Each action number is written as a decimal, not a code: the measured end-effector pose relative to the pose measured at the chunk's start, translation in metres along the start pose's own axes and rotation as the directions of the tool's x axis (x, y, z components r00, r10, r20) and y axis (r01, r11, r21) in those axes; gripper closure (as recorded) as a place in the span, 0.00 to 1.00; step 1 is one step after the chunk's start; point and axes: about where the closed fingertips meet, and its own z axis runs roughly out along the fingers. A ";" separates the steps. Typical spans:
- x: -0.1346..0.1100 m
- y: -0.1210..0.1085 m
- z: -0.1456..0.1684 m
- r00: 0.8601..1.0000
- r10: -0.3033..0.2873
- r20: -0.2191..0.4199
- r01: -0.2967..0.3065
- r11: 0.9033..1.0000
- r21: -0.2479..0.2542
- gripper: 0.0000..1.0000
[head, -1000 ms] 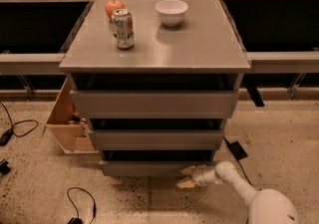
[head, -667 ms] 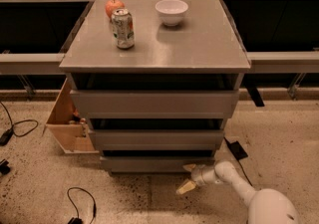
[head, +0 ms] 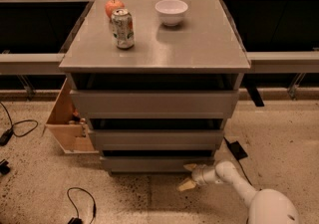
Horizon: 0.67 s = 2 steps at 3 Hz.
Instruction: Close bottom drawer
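The bottom drawer (head: 154, 163) is the lowest grey front of the grey cabinet (head: 159, 44). It stands out only slightly, about in line with the two drawers above. My gripper (head: 188, 176) is low by the floor at the right end of that drawer front. Its upper fingertip (head: 191, 167) touches or nearly touches the drawer's lower right edge, and the other finger points down toward the floor. The fingers are spread and hold nothing. My white arm (head: 234, 180) reaches in from the lower right.
On the cabinet top stand a soda can (head: 122, 29), a red apple (head: 113, 6) and a white bowl (head: 171, 11). A light wooden box (head: 67, 123) leans at the cabinet's left side. Cables (head: 79, 200) lie on the speckled floor at left, and a dark flat object (head: 237, 151) at right.
The bottom drawer's front has moved slightly back toward the cabinet. My gripper has stayed at its right end, shifting only a little.
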 end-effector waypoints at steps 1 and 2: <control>0.001 0.002 -0.001 1.000 0.000 0.000 0.000 1.000 0.000 0.42; -0.002 0.015 -0.010 0.999 -0.011 -0.034 0.011 1.000 -0.012 0.65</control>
